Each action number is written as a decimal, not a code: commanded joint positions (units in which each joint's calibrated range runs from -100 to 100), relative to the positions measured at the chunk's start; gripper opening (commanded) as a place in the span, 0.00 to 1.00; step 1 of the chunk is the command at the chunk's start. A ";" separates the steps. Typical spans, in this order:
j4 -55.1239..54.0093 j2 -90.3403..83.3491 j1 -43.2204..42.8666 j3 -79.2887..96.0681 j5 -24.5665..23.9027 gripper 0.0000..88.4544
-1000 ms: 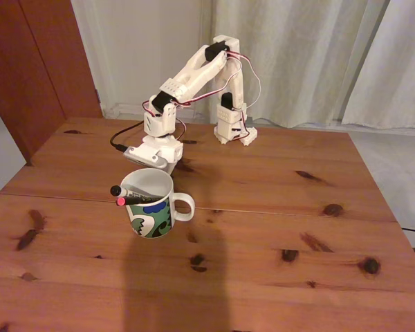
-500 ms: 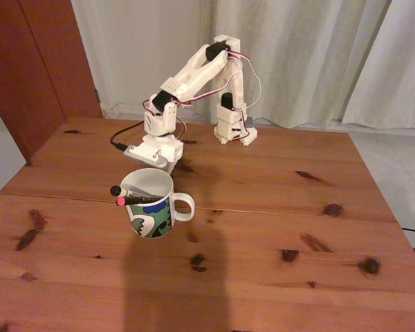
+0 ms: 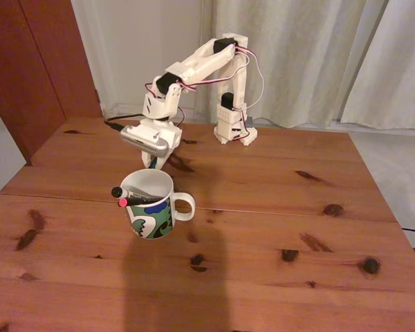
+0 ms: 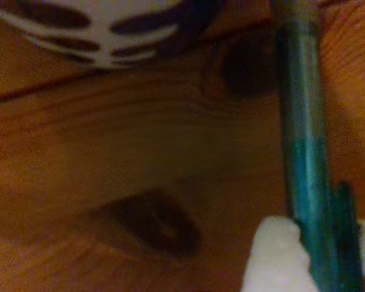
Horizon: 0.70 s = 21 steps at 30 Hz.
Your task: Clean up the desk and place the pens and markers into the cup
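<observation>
Gripper (image 4: 310, 255) — white plastic fingers clamped on a slim teal pen (image 4: 304, 134), which I see blurred in the wrist view, its smooth barrel running up the frame. In the fixed view the gripper (image 3: 152, 160) hangs just behind the cup (image 3: 152, 207) — white glazed mug, loop handle, green-blue pattern. Two pens (image 3: 135, 197) lean inside. Desk (image 3: 277, 228): reddish knotty pine.
</observation>
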 commanded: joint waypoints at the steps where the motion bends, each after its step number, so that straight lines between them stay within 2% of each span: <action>1: -0.74 -4.16 -0.89 -4.04 0.23 0.01; 21: -0.83 -4.08 -2.74 -16.58 -1.60 0.01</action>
